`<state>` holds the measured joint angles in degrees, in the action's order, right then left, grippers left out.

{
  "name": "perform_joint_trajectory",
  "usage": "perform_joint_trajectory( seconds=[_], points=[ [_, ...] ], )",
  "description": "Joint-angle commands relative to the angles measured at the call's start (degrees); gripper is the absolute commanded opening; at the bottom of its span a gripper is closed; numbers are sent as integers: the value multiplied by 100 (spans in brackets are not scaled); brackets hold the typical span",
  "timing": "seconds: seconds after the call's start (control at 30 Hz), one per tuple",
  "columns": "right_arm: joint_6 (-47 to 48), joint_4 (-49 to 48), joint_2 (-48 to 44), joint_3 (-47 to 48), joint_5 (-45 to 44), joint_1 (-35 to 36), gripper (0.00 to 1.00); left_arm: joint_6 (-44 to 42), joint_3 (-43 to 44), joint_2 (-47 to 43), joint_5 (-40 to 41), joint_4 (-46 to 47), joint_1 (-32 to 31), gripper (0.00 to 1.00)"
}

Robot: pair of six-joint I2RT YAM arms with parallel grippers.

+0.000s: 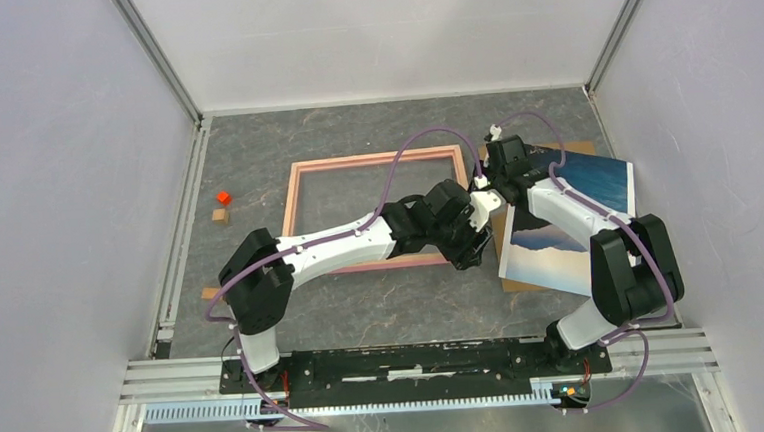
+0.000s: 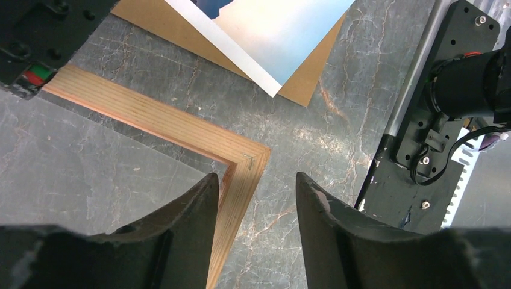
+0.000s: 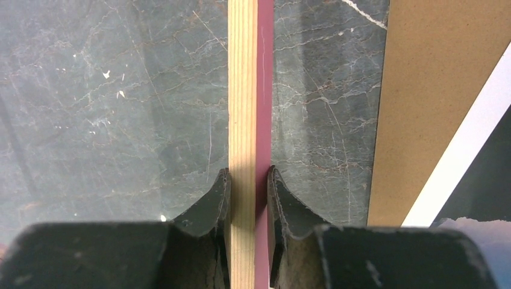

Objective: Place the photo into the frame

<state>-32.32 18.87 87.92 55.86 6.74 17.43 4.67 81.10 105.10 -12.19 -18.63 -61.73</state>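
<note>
At mid-table you have the frame [image 1: 345, 162] held up off the grey mat [image 1: 384, 306] at its right side, long rails running left to right; the mat shows through its opening.

Just right of it, the photo [image 1: 601, 175] lies face up on a brown board [image 3: 434, 90], skewed against the board's edges; blue water at the far end, pale sky nearer you; a strip of bare mat separates board and frame.

Right side: your right gripper [image 3: 248, 171] is clamped on the frame's right rail, toward its far end; the wrist view shows both jaws pressed against the rail's sides, with pale wood and a pink strip between them; board and the photo's white border lie just right of that grip.

Near right corner of the frame: your left gripper [image 2: 253, 180] hangs over the mitred joint, jaws apart, one on each side of the corner; whether the tips touch the wood you cannot tell; the photo's corner and the board lie beyond it.

Far left, close to the wall: a red cube [image 1: 223, 198] and a tan cube [image 1: 220, 216] just beside each other, well apart from both arms.
</note>
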Motion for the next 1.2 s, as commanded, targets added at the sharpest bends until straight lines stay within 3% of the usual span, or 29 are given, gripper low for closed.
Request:
perform_joint_trajectory(
  seconds=[0.0, 0.37, 0.53, 0.63, 0.77, 1.07, 1.17],
  points=[
    [-467, -499, -253, 457, 448, 108, 0, -51, -30, 63, -177, 436, -76, 54],
    [-533, -420, -140, 720, 517, 111, 0, -236, -658, -208, -172, 765, -80, 57],
    [-640, -521, -117, 715, 723, 108, 0, -280, -935, -389, 118, 1181, -79, 49],
    [-720, -529, -100, 708, 742, 111, 0, -330, -1029, -446, 302, 1239, -82, 58],
    [-865, -540, -52, 757, 852, 102, 0, -574, -1197, -533, 482, 1291, -114, 62],
    [-1149, -441, -55, 919, 837, 110, 0, -1129, -1545, -747, 1058, 1599, -271, 59],
    [-1220, -424, -78, 920, 870, 111, 0, -1283, -1614, -778, 1398, 1732, -361, 52]
  ],
)
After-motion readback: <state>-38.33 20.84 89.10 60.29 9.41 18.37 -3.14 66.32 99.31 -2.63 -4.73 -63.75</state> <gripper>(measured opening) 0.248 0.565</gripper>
